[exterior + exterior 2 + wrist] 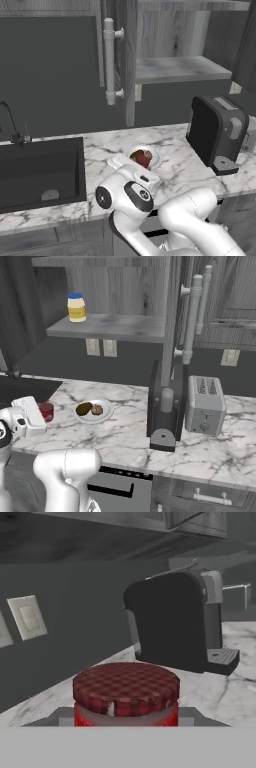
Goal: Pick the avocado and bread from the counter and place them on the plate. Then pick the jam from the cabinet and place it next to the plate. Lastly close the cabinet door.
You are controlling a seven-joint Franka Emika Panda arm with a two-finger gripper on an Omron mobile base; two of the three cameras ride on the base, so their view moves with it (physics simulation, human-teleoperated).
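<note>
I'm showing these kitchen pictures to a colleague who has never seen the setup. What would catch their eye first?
Probably the red jam jar, close up in the hand view with its chequered lid, held in the gripper low over the marble counter just left of the plate. That plate already carries the avocado and bread. Above, the cabinet door stands open, a yellow jar on its shelf.

White glossy arm (190,220), fat rounded links; dark round joint cap with pale ring; boxy white hand (31,415), dark trim.
</note>
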